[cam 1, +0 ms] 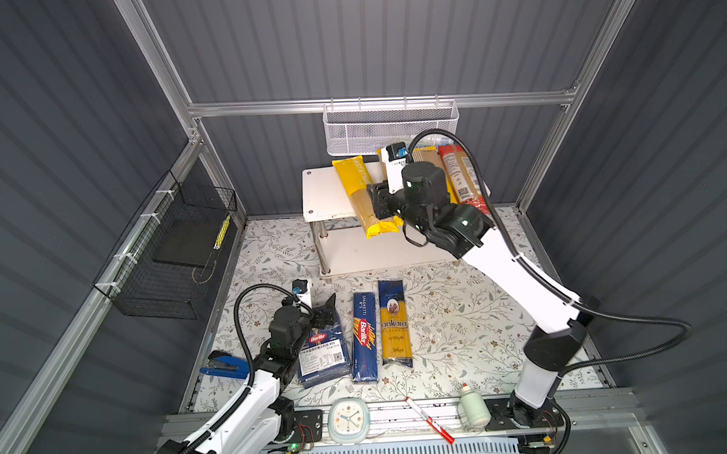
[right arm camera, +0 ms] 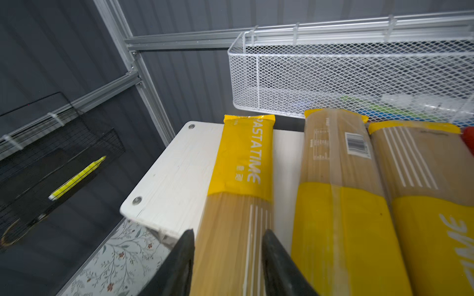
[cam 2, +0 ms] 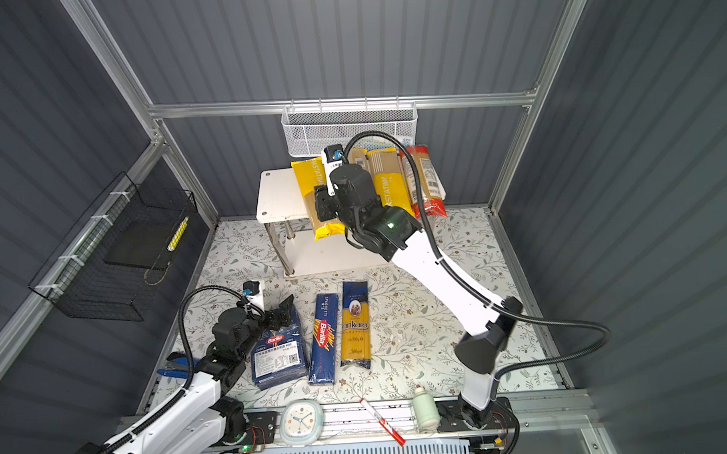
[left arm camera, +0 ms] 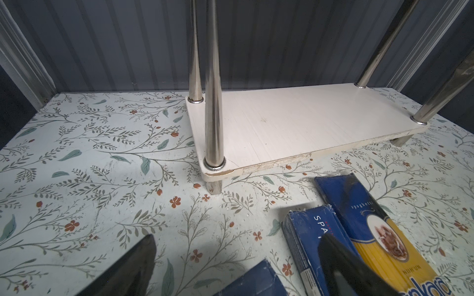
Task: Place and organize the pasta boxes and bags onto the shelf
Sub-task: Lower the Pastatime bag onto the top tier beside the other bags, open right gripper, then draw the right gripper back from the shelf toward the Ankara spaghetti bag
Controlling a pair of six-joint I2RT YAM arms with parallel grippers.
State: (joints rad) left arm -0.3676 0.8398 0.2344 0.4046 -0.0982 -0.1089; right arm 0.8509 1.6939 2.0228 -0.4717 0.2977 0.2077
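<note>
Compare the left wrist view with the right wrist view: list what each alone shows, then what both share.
Left wrist only: the shelf's lower board, its chrome legs, the narrow Barilla box and the ankara bag. Right wrist only: the top board carrying three Pastatime bags, the white mesh basket, and the black wire basket holding a yellow pen. Both: the floral mat and the grey ribbed wall.

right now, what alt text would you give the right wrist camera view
Two black fingers of the right hand flank the near end of a long yellow-and-clear plastic Pastatime spaghetti bag lying on the top board of the white shelf. Two more yellow plastic spaghetti bags lie alongside it, below a white wire-mesh wall basket.
</note>
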